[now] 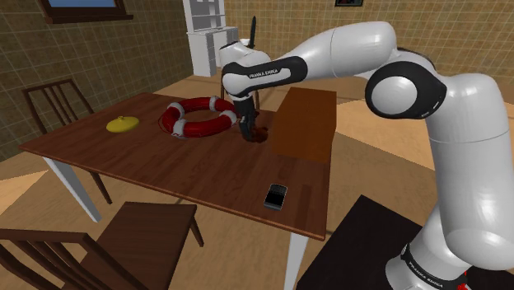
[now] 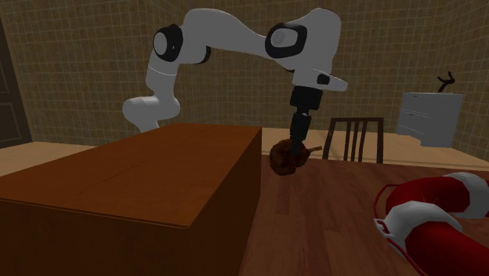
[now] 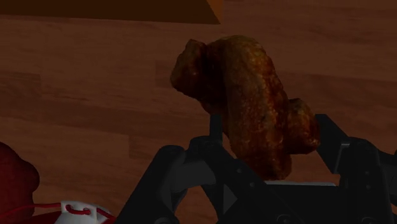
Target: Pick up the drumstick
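Dark brown drumstick (image 3: 245, 108) (glistening, knobbly), clasped in the hand (image 3: 270, 143)

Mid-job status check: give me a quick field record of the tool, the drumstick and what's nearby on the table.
tool: shut on the drumstick, pointing down over the table
drumstick: brown, clasped between the fingers
lifted clear: cannot tell
nearby: brown box on one side, red-and-white life ring on the other
also on table: black phone, yellow object

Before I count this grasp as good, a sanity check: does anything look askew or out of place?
Nothing spilled or damaged. The drumstick sits slanted in the gripper, mostly jutting past its fingers. A life ring on the table looks out of place.
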You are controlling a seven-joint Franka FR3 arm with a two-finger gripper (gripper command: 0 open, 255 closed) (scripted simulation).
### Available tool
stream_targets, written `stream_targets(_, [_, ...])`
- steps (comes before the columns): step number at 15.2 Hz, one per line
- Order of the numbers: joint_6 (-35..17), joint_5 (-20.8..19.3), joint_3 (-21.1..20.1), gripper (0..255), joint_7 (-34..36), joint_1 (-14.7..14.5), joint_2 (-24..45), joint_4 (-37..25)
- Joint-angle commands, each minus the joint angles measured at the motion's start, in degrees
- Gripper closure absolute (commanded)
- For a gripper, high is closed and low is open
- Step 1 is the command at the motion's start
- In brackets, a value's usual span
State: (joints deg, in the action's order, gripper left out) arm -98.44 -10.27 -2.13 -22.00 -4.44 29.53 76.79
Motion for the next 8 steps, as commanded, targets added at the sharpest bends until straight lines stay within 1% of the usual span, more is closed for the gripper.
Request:
stream_targets(1, [1.46, 0.04, 0.00, 255, -0.22, -0.03, -0.24, -1.24])
stream_targets(6, [5.20, 0.12, 0.00, 255, -0.78, -0.15, -0.34, -4.91])
stream_targets(8, [5.31, 0.13, 0.00, 255, -0.80, -0.15, -0.34, -5.03])
